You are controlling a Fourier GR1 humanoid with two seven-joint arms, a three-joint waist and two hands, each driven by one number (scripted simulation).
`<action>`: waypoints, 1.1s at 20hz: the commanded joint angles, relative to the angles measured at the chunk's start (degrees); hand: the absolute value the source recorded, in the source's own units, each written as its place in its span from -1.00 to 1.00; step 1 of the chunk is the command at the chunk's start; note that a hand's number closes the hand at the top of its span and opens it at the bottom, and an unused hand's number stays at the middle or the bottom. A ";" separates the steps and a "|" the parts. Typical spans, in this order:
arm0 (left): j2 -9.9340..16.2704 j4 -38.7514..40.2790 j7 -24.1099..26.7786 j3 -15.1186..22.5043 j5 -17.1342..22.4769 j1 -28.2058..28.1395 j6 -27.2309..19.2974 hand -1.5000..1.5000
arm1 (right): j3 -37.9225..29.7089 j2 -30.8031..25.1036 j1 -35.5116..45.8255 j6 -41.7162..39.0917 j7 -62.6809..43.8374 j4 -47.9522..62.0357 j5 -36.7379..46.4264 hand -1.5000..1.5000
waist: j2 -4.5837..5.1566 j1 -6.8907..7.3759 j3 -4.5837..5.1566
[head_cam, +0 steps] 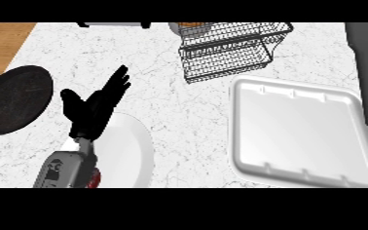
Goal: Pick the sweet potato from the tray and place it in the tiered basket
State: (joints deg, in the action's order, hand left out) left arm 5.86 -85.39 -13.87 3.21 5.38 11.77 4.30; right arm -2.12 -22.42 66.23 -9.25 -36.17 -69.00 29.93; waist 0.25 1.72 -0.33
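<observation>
- The left hand point(93, 108) is at the left of the frame, fingers spread wide and straight, holding nothing. It hangs over the edge of a smooth round white plate point(133, 151).
- The wire tiered basket point(229, 53) sits at the upper middle. Something orange, maybe the sweet potato point(191, 24), peeks out at its top left.
- The white tray point(295, 129), shiny with rounded corners, fills the right side.
- A dark round pan point(22, 97) lies at the far left on the speckled marble counter point(179, 107).

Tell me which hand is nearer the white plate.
Left. The left hand hangs open over the white plate's upper-left edge; the right hand is out of view.
</observation>
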 commanded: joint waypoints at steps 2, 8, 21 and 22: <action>-1.38 1.47 0.48 -0.01 0.23 -0.95 -0.37 0.00 | -0.13 4.70 1.88 6.90 7.79 12.46 2.12 1.00 | 0.24 -0.18 0.36; -0.18 -2.19 -2.57 0.42 1.20 -2.03 0.93 0.00 | -5.24 11.99 5.35 16.30 9.70 21.78 -0.63 1.00 | 0.49 1.25 0.32; -2.14 -0.58 -0.93 1.85 -0.75 -1.22 -0.45 0.00 | -11.83 18.42 16.71 23.97 29.49 36.73 -7.05 -1.00 | 0.69 1.44 0.38; -2.18 -1.71 -2.79 1.08 -0.72 0.41 -1.76 0.00 | -13.00 18.24 14.64 25.62 33.50 37.51 -7.82 -1.00 | 0.64 1.06 0.35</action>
State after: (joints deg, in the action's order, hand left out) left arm 4.85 -87.08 -15.52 4.00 5.03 12.12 3.84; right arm -13.14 -4.85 78.21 12.50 -7.63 -34.25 23.04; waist 0.78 2.89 -0.36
